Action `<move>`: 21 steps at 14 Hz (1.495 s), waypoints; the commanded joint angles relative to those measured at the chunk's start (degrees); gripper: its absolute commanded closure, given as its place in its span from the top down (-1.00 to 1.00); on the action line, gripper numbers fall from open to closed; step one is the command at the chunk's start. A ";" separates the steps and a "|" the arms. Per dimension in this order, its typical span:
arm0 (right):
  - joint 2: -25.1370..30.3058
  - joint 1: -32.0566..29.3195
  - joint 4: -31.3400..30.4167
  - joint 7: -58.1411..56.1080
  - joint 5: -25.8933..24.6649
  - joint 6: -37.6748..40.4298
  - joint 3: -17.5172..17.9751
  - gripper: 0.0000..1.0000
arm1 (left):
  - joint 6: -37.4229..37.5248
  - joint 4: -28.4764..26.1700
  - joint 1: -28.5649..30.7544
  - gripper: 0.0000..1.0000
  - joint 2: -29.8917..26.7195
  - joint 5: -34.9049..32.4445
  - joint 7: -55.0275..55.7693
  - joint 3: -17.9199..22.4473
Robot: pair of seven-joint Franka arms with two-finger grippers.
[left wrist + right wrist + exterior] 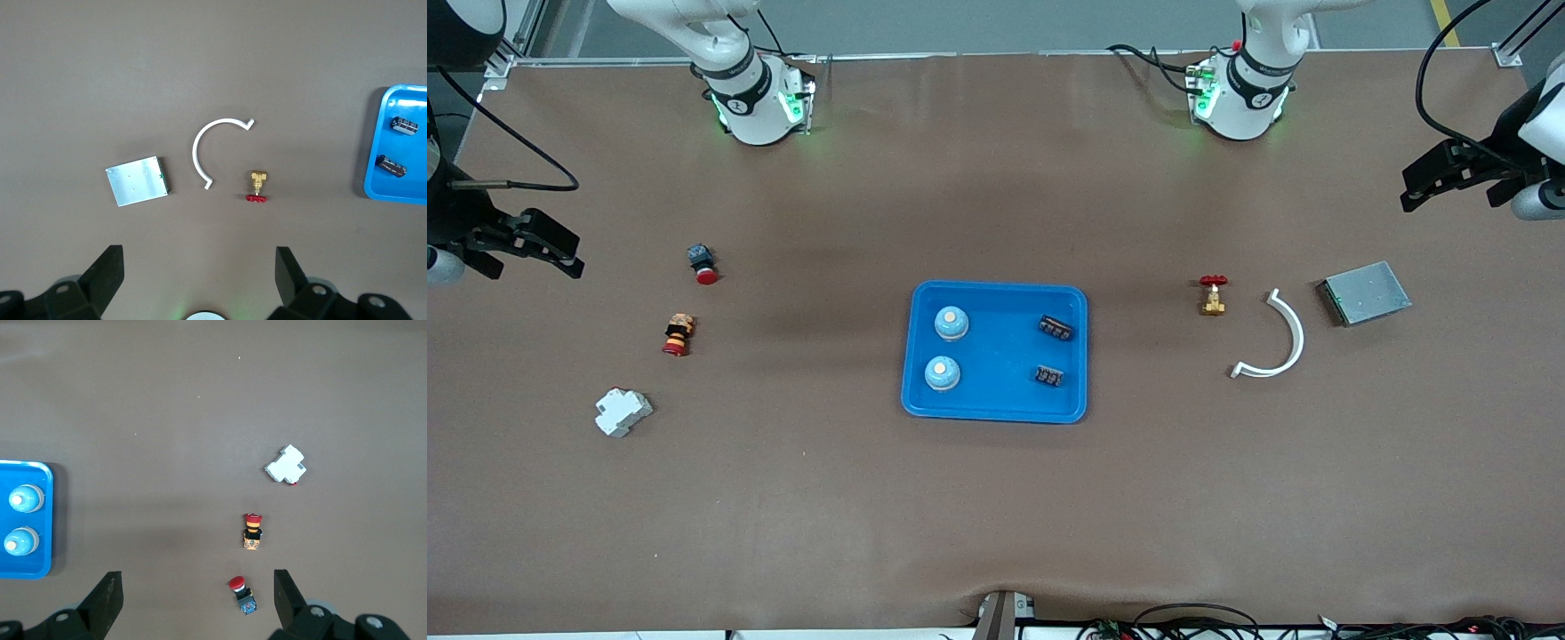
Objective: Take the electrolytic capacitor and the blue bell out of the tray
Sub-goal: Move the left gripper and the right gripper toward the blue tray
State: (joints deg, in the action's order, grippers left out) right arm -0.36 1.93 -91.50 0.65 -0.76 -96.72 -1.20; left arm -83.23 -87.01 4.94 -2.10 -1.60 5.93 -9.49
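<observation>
No writing is legible on any item. In the blue tray point(996, 411) at mid-counter point(996, 516), two bells point(951, 324) lie toward the right arm's end and two capacitors point(1056, 328) toward the left arm's. The left pincer point(1449, 182) and right pincer point(538, 244) wait wide open, empty, over the counter's ends.

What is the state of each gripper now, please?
Left gripper: open, holding nothing, over bare table at the left arm's end.
Right gripper: open, holding nothing, over bare table at the right arm's end.
</observation>
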 commanded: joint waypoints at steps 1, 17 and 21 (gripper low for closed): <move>0.89 -0.26 -0.96 1.45 1.46 0.48 0.41 1.00 | 0.70 0.44 0.24 1.00 -0.45 -0.25 -0.83 -0.35; 1.15 2.45 -9.72 5.84 3.22 -4.15 0.58 1.00 | -14.11 -6.47 -4.05 1.00 11.07 2.57 33.74 -7.90; 0.98 10.61 -13.79 16.73 3.67 -8.92 0.67 1.00 | -27.75 -10.90 -11.69 0.79 16.32 2.30 56.15 -8.97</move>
State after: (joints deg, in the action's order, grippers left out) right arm -0.51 8.55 -103.24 12.05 2.38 -103.96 -0.39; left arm -106.45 -96.47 -3.54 12.31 0.47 52.98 -18.37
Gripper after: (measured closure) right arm 0.000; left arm 0.004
